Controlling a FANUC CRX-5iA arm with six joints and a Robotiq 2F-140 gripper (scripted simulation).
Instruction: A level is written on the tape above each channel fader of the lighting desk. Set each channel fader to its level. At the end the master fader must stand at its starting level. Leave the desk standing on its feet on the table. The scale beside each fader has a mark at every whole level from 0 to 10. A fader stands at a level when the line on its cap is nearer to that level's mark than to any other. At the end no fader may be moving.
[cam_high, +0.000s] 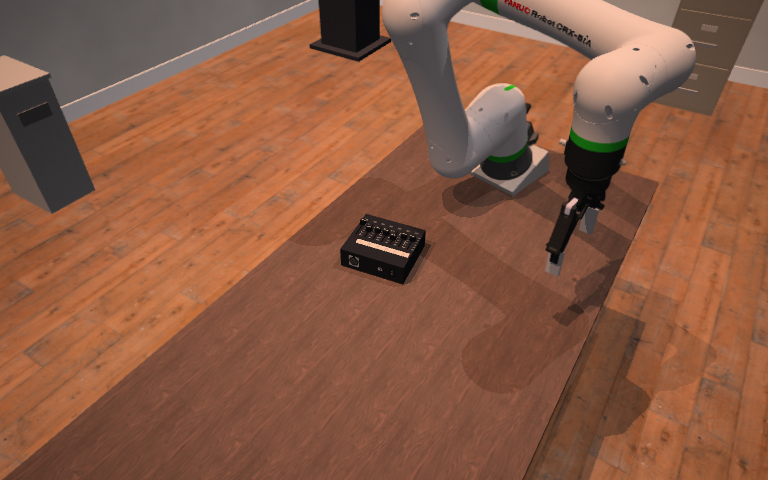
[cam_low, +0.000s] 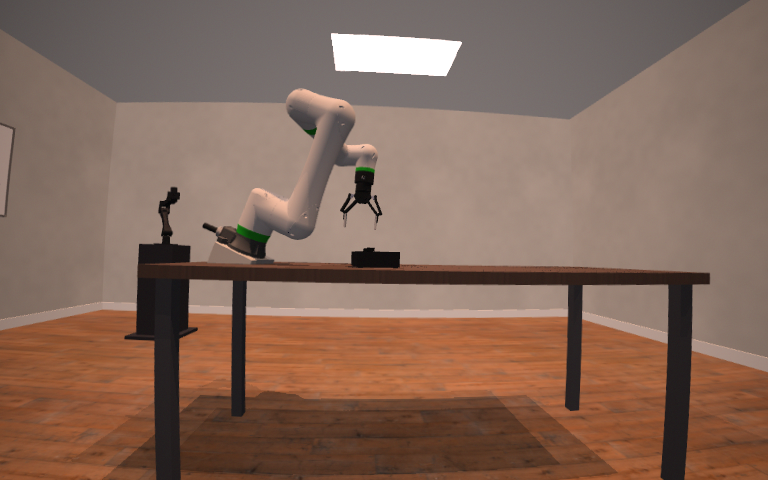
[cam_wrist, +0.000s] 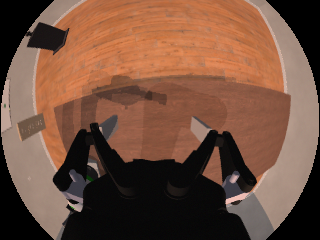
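While the black two-finger gripper (cam_low: 360, 217) hangs with its jaws spread wide and nothing between them, the small black box-shaped lighting desk (cam_high: 383, 247) stands flat on the dark brown wood-grain table (cam_high: 317, 362), nearer one long edge than the other and nearer the end that carries the arm's base than the opposite end; a pale cream strip of tape runs along the desk's top beside a row of small dark fader caps, but any writing on it is too small to read; the desk's facing side panel shows a small pale socket-like square and two tiny marks; the smooth white jointed arm (cam_high: 447, 101) has green bands at its joints and red and black lettering reading "FANUC Robot CRX-5iA"; its dark round foot sits on a pale grey square base plate (cam_high: 538, 169) near one end of the table; the gripper hovers above the table's long edge, well apart from the desk, its pale fingertips pointing down.
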